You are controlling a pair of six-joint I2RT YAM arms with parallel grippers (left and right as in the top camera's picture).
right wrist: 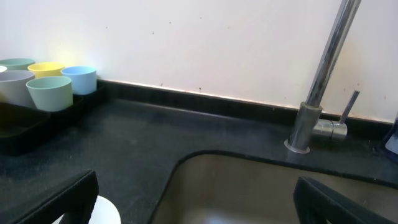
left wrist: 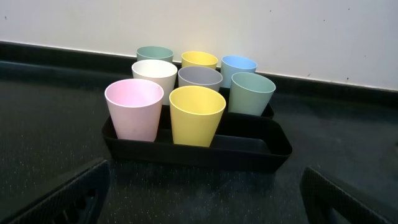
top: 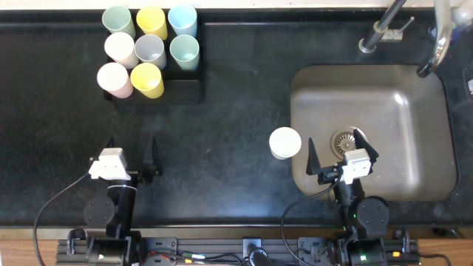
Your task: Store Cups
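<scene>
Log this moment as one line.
tray: eight cups, one slot free | white cup: on counter beside sink | left gripper: open | right gripper: open

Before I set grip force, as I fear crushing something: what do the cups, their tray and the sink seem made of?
Cups: likely matte plastic; opaque pastel walls, thin even rims. Tray: probably black plastic; dull, moulded rounded corners. Sink: looks like brushed stainless steel; grey with a soft sheen.
</scene>
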